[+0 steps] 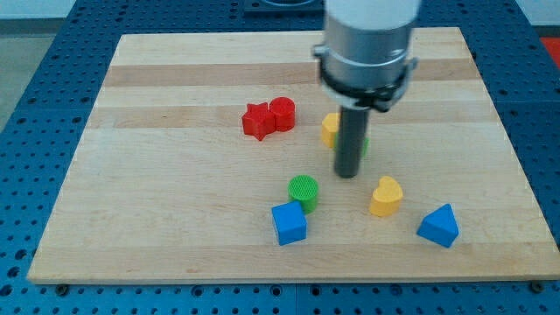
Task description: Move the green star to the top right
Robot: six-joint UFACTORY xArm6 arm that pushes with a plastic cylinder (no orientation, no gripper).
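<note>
The green star (363, 145) sits near the bench (175, 87) centre, almost wholly hidden behind the rod, with only a green sliver showing at the rod's 3 o'clock side, so its pointing direction and long axis cannot be told. My tip (347, 175) rests on the board just at the star's 7 o'clock, with a yellow block (329, 129) partly hidden behind the rod toward 11 o'clock; the arm carries no gripper, so none is spread or pinching. Toward 1 o'clock the board lies open to its far corner, while the red star (257, 121), red cylinder (282, 114), green cylinder (304, 191), blue cube (289, 223), yellow heart (386, 196) and blue triangle (438, 227) sit from 9 to 4 o'clock.
</note>
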